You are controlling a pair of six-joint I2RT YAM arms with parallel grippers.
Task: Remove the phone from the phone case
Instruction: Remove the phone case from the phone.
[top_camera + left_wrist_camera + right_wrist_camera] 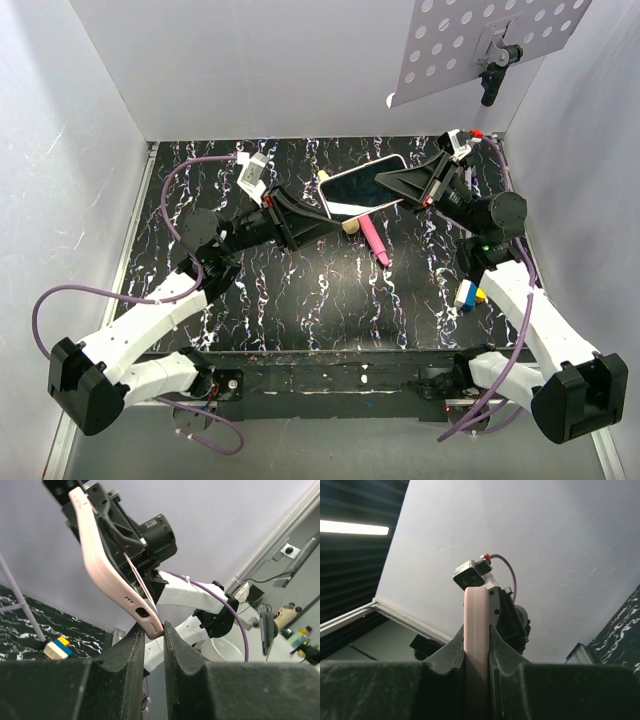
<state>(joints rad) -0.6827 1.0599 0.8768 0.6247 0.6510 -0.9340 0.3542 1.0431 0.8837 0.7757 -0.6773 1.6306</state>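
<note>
The phone (362,182), glossy dark screen up, sits in the salmon-pink phone case (337,209) and is held in the air between both arms at the back of the table. My left gripper (318,213) is shut on the case's near-left corner. In the left wrist view the case (107,575) rises edge-on from between the fingertips of that gripper (154,629). My right gripper (396,185) is shut on the case's right end. In the right wrist view the pink edge (477,615) stands clamped in that gripper (477,630).
A pink marker-like stick (372,240) and a small beige object (350,226) lie on the black marbled table below the phone. A coloured block (467,294) lies by the right arm and shows in the left wrist view (57,647). White walls enclose three sides.
</note>
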